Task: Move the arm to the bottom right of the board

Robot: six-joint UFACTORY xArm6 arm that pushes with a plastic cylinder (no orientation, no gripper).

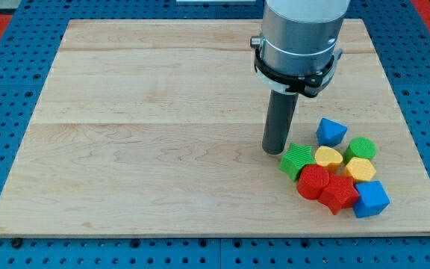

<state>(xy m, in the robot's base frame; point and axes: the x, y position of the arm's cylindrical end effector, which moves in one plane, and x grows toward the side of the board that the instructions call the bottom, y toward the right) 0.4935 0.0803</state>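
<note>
My tip (pixel 276 152) is resting on the wooden board (pixel 148 142) right of centre, at the end of a straight dark rod that is hanging from the grey cylindrical arm body (pixel 301 33) entering from the view's top. The rod is a plain one-piece pusher, with nothing to spread or press together, and it is pinching nothing. The tip is sitting just to the upper left of a cluster of blocks that is occupying the board's lower right part. Nearest it is lying a green star-like block (pixel 297 160), just beside the tip; whether they are touching I cannot tell. Above the cluster is sitting a blue block (pixel 331 132). A yellow round block (pixel 328 158), a green cylinder (pixel 362 148) and a yellow block (pixel 360 169) are crowding the middle. Along the bottom are lying a red cylinder (pixel 313 181), a red star-like block (pixel 340 193) and a blue cube (pixel 370 199).
</note>
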